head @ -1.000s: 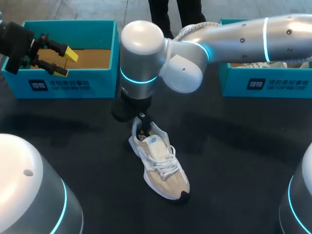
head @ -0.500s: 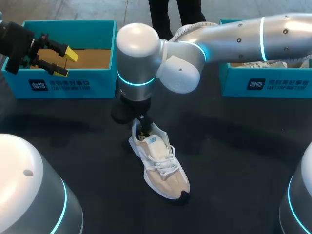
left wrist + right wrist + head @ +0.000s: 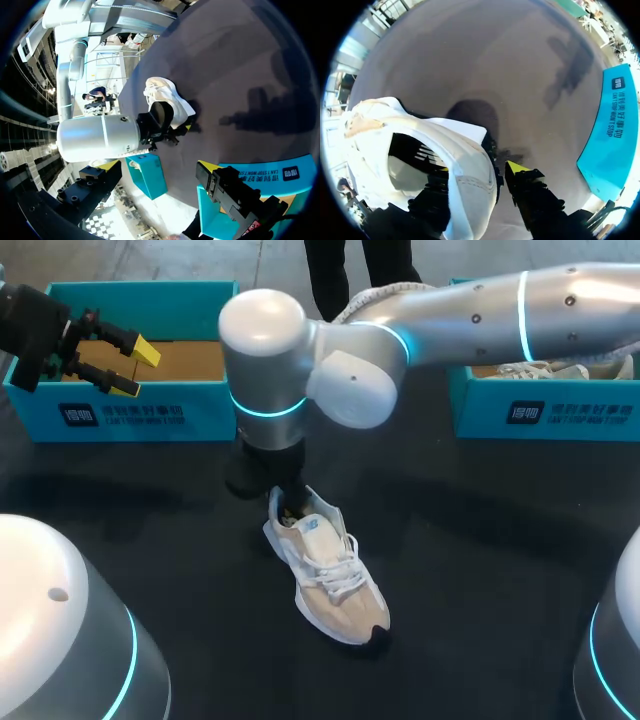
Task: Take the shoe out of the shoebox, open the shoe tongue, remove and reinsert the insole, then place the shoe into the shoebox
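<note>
The beige and white shoe [image 3: 330,575] lies on the black table, toe toward me, heel toward the boxes. My right arm comes in from the right and past the middle, its gripper [image 3: 290,498] pointing down at the heel. In the right wrist view the gripper [image 3: 480,170] has one finger inside the shoe [image 3: 420,150] and the other, yellow-tipped, on the outside, closing on the heel collar. My left gripper [image 3: 128,368] hangs open and empty over the front wall of the left blue shoebox [image 3: 140,415]. The left wrist view shows the shoe [image 3: 165,100] far ahead.
A second blue box [image 3: 540,415] at the back right holds another white shoe [image 3: 545,370]. A blue box wall [image 3: 615,125] stands off to the side of the right gripper. The table around the shoe is bare black surface.
The right gripper's fingers are drawing together around the heel, and the right arm has shifted left. The shoe's heel has nudged slightly. The left arm has not moved.
</note>
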{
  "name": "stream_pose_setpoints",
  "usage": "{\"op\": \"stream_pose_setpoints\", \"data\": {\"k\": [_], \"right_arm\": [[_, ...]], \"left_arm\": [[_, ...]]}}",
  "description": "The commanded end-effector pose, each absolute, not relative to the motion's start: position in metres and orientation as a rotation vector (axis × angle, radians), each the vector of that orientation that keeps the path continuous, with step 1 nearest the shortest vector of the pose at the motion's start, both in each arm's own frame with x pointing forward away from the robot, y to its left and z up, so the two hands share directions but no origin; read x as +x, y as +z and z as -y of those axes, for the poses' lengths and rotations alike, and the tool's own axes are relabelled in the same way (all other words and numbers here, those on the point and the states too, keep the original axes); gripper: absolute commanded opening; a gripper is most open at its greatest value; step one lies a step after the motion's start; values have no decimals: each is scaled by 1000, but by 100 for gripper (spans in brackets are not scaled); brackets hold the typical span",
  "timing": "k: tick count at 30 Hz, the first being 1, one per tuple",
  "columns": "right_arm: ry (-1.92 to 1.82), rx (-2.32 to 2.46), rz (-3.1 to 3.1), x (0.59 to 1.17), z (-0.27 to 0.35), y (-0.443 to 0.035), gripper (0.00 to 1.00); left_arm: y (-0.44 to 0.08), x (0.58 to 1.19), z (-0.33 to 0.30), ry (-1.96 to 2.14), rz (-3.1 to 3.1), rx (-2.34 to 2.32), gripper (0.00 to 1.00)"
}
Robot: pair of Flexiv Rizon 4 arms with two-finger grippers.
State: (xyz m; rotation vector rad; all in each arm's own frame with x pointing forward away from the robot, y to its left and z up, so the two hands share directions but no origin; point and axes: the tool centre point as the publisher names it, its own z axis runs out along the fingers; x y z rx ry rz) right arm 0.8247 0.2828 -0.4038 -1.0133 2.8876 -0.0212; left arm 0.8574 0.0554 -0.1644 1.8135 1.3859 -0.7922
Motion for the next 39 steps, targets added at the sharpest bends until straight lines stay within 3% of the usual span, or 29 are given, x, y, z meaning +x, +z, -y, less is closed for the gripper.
{"op": "stream_pose_setpoints", "data": {"k": [1,2,4,17,39], "right_arm": [[-39,-1003,-2892,824,-284,-408,36],[-41,-995,-2894,823,-284,-407,28],[-46,-986,-2895,822,-282,-407,0],[-52,-874,-2904,811,-270,-391,0],[-162,-696,-2859,818,-190,-300,0]], "left_arm": [[-164,857,-55,-789,-1387,1815,100],[-164,857,-55,-789,-1387,1815,100],[-164,857,-55,-789,-1387,1815,100],[-164,857,-55,-789,-1387,1815,100],[-164,857,-55,-789,-1387,1815,100]]}}
